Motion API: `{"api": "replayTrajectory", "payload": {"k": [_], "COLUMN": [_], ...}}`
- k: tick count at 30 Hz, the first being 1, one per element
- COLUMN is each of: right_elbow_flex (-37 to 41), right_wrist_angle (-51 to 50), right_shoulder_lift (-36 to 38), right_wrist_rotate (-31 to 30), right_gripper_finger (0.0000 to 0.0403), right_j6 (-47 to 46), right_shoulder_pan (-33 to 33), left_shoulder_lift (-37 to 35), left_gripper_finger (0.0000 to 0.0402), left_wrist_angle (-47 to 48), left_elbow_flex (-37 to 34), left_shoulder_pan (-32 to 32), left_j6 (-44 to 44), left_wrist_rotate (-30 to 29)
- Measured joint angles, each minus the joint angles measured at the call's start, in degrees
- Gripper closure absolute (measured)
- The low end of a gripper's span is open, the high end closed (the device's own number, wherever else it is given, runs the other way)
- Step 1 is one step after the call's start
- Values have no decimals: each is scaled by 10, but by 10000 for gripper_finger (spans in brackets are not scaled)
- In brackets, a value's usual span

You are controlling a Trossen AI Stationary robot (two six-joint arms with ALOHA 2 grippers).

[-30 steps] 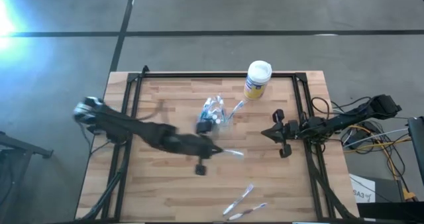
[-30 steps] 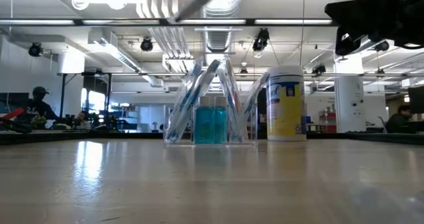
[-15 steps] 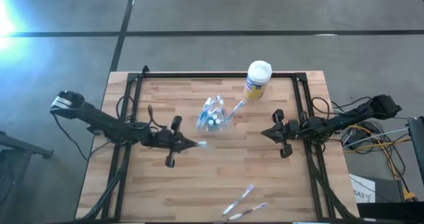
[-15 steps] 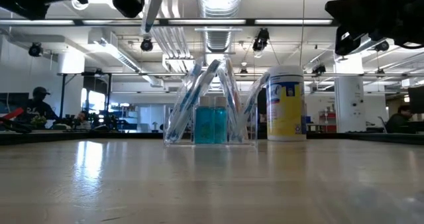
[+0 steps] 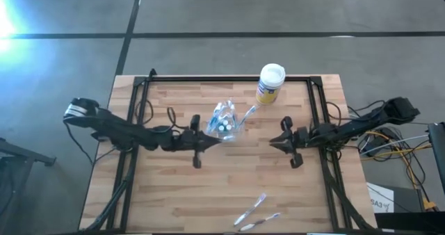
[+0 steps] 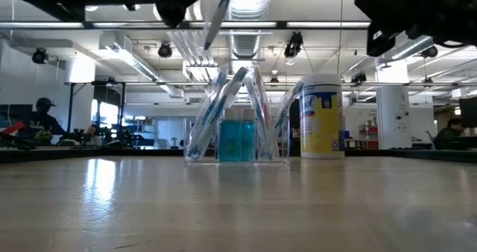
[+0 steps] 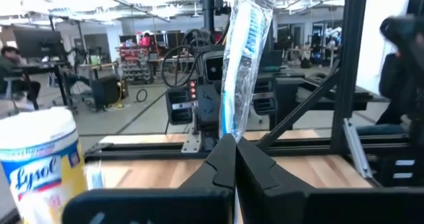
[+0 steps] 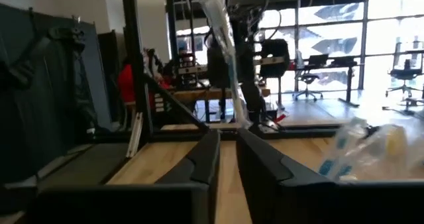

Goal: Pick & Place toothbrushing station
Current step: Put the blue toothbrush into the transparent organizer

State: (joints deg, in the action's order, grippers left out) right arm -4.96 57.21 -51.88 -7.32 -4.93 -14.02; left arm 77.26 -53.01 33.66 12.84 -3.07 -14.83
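Left gripper (image 5: 213,139) sits mid-table, just left of the toothbrushing station (image 5: 224,119), jaws clenched on a wrapped toothbrush (image 7: 242,58); the left wrist view shows the wrapper sticking up out of the shut fingers (image 7: 222,164). In the low view that brush (image 6: 216,17) hangs tilted above the station (image 6: 237,118).

Station is on the table (image 5: 174,193), centre and slightly toward the far edge: a clear holder with blue items inside and several wrapped brushes leaning in it.

Right gripper (image 5: 274,142) hovers right of the station, apart from it, nothing between its jaws; right wrist view shows a narrow gap between the fingers (image 8: 202,161), only partly parted.

Around:
- Yellow wipes canister (image 5: 270,83) with a white lid, just beyond and right of the station; in the low view it stands just beside it (image 6: 322,116).
- Two loose wrapped toothbrushes (image 5: 252,208) near the near table edge, well apart from everything else.
- Black frame rails (image 5: 139,117) along the table sides, cable bundle (image 5: 389,141) off the right edge.
- People at desks in the room behind (image 6: 41,121).
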Motion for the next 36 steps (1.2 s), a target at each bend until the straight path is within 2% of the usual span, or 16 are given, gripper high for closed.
{"api": "replayTrajectory", "payload": {"k": [9, 16, 21, 29, 36], "right_elbow_flex": [-93, -155, -186, -188, -199], "right_wrist_angle": [2, 44, 59, 190, 205], "right_shoulder_lift": [-147, -226, -276, -336, -360], "right_wrist_rotate": [3, -1, -1, 4, 5], "right_gripper_finger": [244, 193, 181, 184, 196], "right_j6": [26, 51, 54, 55, 51], "right_shoulder_pan": [-1, 0, 0, 0, 0], "left_shoulder_lift": [80, 123, 136, 141, 159], "left_gripper_finger": [401, 401, 401, 401, 401], "left_wrist_angle": [0, -5, -14, -15, -29], "left_elbow_flex": [81, 84, 96, 109, 112], "left_shoulder_pan": [0, 0, 0, 0, 0], "left_j6": [-31, -9, -10, -22, -2], "left_wrist_rotate": [7, 6, 22, 34, 53]}}
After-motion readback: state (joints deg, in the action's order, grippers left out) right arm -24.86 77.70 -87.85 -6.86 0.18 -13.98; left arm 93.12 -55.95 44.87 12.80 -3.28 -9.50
